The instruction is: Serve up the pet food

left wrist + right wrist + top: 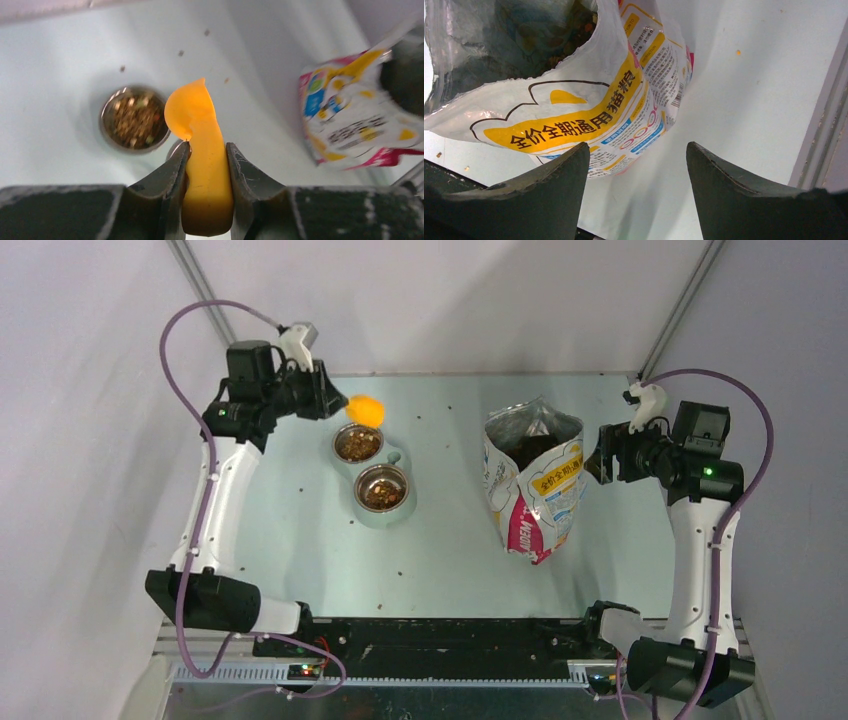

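Brown pet food [357, 444] fills the far steel bowl, and more [381, 490] lies in the near bowl of the pale green double feeder [392, 515]. My left gripper [328, 400] hovers just beyond the far bowl [135, 120], shut on the handle of an orange scoop [192, 112]. The scoop's head [365, 410] hangs above that bowl's far rim; its contents do not show. The printed foil bag [535, 480] stands open at centre right, with dark kibble [569, 35] inside. My right gripper [638, 145] is open beside the bag's right side, nothing between its fingers.
A few stray pellets [181, 52] dot the table behind the bowls. A metal rail [824, 125] borders the table's right edge, close to my right arm [700, 490]. Slanted frame posts and grey walls close off the back.
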Robot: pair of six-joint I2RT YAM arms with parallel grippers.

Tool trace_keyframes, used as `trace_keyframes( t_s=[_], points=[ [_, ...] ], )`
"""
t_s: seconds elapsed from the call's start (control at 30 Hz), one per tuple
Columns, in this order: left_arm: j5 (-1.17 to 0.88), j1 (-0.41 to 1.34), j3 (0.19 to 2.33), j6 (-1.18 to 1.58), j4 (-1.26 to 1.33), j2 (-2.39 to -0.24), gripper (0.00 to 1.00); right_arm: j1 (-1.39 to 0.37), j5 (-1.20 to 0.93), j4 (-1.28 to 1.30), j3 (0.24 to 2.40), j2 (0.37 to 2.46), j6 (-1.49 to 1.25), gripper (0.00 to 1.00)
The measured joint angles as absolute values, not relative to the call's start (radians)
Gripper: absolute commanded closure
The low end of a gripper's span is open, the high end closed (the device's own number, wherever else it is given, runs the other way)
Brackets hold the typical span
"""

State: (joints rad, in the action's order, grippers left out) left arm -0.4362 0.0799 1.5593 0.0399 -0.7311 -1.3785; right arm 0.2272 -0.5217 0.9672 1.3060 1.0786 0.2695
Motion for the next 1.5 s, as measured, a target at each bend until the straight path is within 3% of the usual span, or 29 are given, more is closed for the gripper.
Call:
trace_keyframes(
  t_s=[0.23, 0.43, 0.73, 1.07, 1.5],
  points=[
    [-0.598, 0.124, 1.646, 0.258, -0.486, -1.398, 1.0, 0.228, -0.521, 0.981, 1.338, 1.09, 0.27, 0.26],
    [-0.718, 0.271, 1.753, 0.419, -0.307, -1.493, 1.0, 0.228, -0.52, 0.998, 1.357, 1.09, 0.273, 0.27],
    [-0.73, 0.535, 1.928, 0.381, -0.366, -1.626, 1.0, 0.228, -0.515, 1.031, 1.357, 1.082, 0.29, 0.26],
    [-0.572, 0.694, 2.059, 0.223, -0.59, -1.813, 1.0, 0.228, -0.519, 1.037, 1.357, 1.069, 0.296, 0.26],
    [-0.121, 0.896, 2.071, 0.231, -0.653, -2.003, 1.0, 0.226, -0.559, 1.039, 1.349, 1.069, 0.281, 0.26]
  ],
)
